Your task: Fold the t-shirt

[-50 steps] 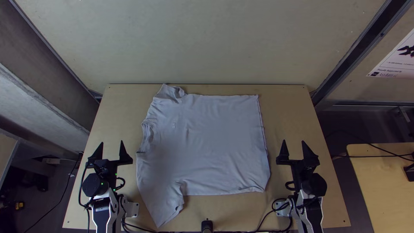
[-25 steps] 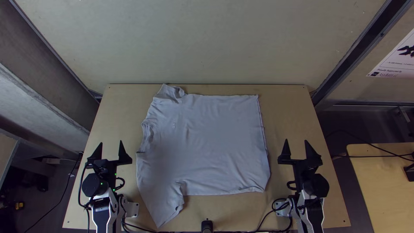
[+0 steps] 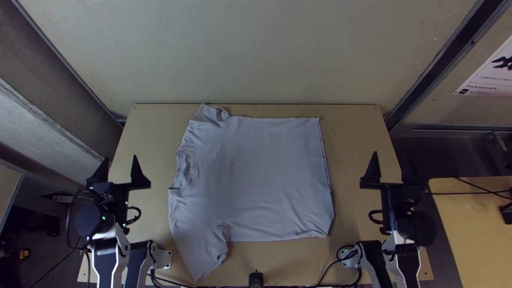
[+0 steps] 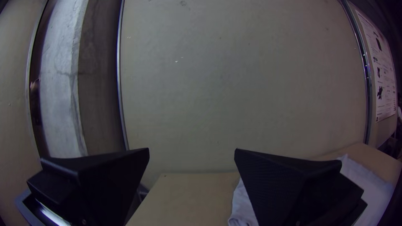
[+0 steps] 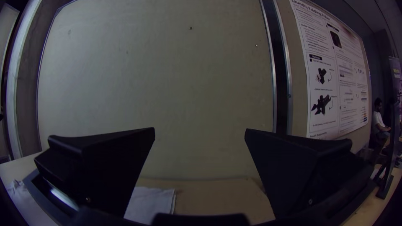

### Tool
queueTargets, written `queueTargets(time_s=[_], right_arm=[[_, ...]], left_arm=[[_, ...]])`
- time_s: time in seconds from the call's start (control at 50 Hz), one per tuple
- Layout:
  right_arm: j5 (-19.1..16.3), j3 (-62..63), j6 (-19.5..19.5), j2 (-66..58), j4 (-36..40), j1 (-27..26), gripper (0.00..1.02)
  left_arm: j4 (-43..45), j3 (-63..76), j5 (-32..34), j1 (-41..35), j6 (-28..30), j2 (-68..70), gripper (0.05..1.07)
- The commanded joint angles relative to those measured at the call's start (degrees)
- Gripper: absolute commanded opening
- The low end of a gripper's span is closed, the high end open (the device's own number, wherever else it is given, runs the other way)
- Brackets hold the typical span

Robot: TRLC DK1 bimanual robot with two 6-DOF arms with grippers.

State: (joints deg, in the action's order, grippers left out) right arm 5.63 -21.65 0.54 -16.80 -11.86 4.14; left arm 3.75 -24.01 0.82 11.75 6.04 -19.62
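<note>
The t-shirt (image 3: 261, 176) is showing plain pale grey, while the surface (image 3: 149, 154) is showing light tan. The left gripper (image 3: 120, 157) and right gripper (image 3: 390, 153) are showing solid black. Tiny lights (image 3: 103, 217) are glowing green. The wall (image 3: 256, 53) is looking greyish beige, and the poster (image 5: 347, 119) is carrying dark print on white.

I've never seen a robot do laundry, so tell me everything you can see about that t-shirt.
The t-shirt is pale grey, soft-looking fabric with a small mark on the chest. It lies spread, unfolded and lightly wrinkled on the light wooden table, neckline toward the left arm's side, hem toward the right. The far sleeve is bunched; the near one stretches toward the table's near edge. Neither gripper touches it.
</note>
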Motion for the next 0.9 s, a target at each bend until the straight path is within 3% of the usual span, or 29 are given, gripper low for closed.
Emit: queueTargets(time_s=[0.0, 0.44, 0.58, 0.74, 0.88], right_arm=[[0.52, -5.16, 0.78, -6.23, -2.38, 0.78, 0.98], [0.52, -30.38, 0.78, -34.18, 0.08, 2.1, 0.98], [0.52, -39.7, 0.78, -42.7, 4.04, 2.27, 0.98], [0.52, -51.3, -0.27, -52.99, 13.09, 2.36, 0.98], [0.52, -56.49, -1.15, -59.93, 14.67, 2.36, 0.98]], left_arm=[[1.44, -6.93, 0.41, -0.85, -0.42, -7.1, 1.03], [-2.52, -34.0, -1.79, -4.01, -1.12, -32.24, 1.03], [-8.67, -45.42, -6.18, -7.0, -1.12, -42.08, 1.03], [-14.03, -56.67, -5.39, -8.41, -4.29, -52.63, 1.03], [-17.9, -64.06, -3.02, -8.41, -7.1, -60.54, 1.03]])
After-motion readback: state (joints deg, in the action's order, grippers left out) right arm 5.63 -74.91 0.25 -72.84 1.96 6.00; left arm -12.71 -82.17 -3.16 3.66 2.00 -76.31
